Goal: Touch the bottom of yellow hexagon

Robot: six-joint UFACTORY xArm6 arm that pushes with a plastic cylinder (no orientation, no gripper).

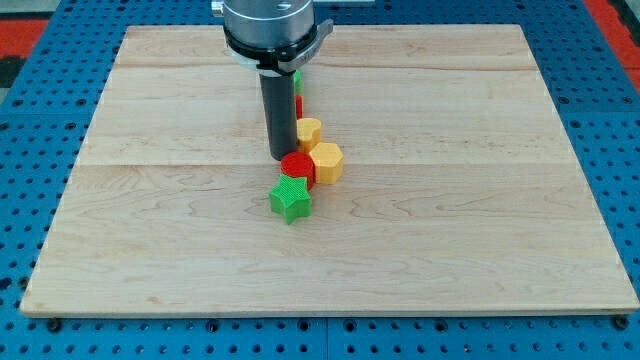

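The yellow hexagon [327,162] lies near the board's middle. A red round block [297,167] touches its left side. A second yellow block [309,130], shape unclear, sits just above the hexagon. A green star [290,199] lies below the red block. My tip [279,156] rests on the board at the upper left of the red block, left of the yellow hexagon and apart from it. A green block [297,76] and a red block [298,105] peek out behind the rod, mostly hidden.
The wooden board [480,220] lies on a blue perforated table [30,120]. The arm's round head [268,30] hangs over the board's top middle.
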